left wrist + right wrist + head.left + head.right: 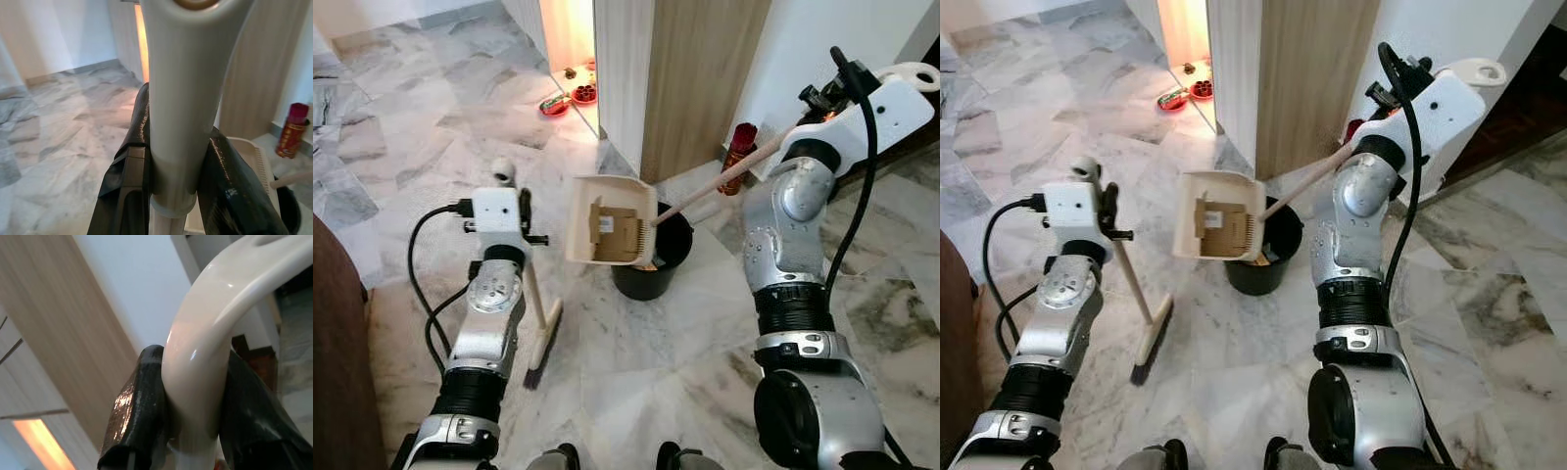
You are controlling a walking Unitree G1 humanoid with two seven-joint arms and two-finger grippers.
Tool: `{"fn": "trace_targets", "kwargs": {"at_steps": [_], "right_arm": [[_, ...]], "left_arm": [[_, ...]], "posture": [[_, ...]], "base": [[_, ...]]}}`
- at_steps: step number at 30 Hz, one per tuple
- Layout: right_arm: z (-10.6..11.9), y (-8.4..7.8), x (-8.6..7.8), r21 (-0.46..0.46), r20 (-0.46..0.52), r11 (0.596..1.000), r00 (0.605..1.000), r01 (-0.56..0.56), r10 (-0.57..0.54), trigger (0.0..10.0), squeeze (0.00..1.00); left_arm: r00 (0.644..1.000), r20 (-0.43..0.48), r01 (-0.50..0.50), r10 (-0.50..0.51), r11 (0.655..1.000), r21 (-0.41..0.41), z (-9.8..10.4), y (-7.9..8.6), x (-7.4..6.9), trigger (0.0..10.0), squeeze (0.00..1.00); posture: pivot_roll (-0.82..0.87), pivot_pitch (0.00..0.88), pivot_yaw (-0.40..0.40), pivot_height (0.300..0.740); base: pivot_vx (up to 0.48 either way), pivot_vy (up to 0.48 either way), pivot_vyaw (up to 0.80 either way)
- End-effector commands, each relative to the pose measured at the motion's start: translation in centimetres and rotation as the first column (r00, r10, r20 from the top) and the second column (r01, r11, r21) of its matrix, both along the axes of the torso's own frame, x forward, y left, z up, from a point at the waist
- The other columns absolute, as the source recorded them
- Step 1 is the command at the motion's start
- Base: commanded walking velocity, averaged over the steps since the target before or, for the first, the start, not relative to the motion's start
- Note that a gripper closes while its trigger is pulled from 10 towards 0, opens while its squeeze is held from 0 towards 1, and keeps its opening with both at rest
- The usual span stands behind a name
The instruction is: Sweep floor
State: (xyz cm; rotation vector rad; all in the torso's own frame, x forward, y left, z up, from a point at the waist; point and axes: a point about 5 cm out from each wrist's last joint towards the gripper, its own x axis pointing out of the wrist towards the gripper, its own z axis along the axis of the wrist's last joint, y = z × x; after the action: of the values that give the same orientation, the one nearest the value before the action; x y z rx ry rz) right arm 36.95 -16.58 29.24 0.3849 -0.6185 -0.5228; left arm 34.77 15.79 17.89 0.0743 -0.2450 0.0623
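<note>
The robot stands on a grey and white marble floor [636,372]. Its right gripper [195,396] is lifted high, and its two black fingers [139,401] squeeze the curved top of a long cream handle. That handle runs down to a cream plastic dustpan [610,219]. The dustpan is held roughly level over a round black plastic bin [651,259], with its open side facing up. It looks held like this so the dirt can be tipped into the bin. A flat brown piece, maybe cardboard, sits against the inside of the pan. It cannot be told if it is loose or stuck there.

The left gripper [171,171] holds a cream broom with a pale stick [538,294]. Its black fingers [129,171] press on both sides of the thick top of the stick. The broom's brush end rests on the floor just beside the robot's left arm, near the bin but not touching it. It seems to be held there out of the way while the pan gets emptied.

A red spray can [738,157] stands by the wooden door frame, behind the bin. Some small red dishes [570,98] sit on the floor farther off, in a warm orange light.

The sweeping looks nearly done, with this emptying as a late step.
</note>
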Motion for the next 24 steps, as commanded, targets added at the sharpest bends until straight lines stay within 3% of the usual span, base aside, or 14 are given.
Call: {"fn": "trace_targets", "kwargs": {"at_steps": [1,15,24], "right_arm": [[1.7,-0.1,-0.7,-0.033,0.097,0.999,0.995,0.031,-0.027,10.0,0.00],[3.3,-1.4,-1.2,-0.165,0.174,0.976,0.978,0.141,-0.112,10.0,0.00],[3.5,-1.6,-1.4,-0.176,0.191,0.973,0.975,0.151,-0.117,10.0,0.00]], "left_arm": [[0.997,0.077,0.030,-0.031,0.999,0.012,1.3,-0.4,-0.4,10.0,0.00],[0.992,0.088,0.087,-0.091,0.995,0.048,1.3,-1.2,-0.6,10.0,0.00],[0.989,0.096,0.108,-0.114,0.992,0.068,1.4,-1.5,-0.7,10.0,0.00]], "posture": [[0.06,0.158,-0.004,0.740],[0.06,0.157,0.000,0.740],[0.06,0.154,-0.001,0.740]], "base": [[0.000,0.000,0.00],[0.000,0.000,0.00],[0.000,0.000,0.00]]}}
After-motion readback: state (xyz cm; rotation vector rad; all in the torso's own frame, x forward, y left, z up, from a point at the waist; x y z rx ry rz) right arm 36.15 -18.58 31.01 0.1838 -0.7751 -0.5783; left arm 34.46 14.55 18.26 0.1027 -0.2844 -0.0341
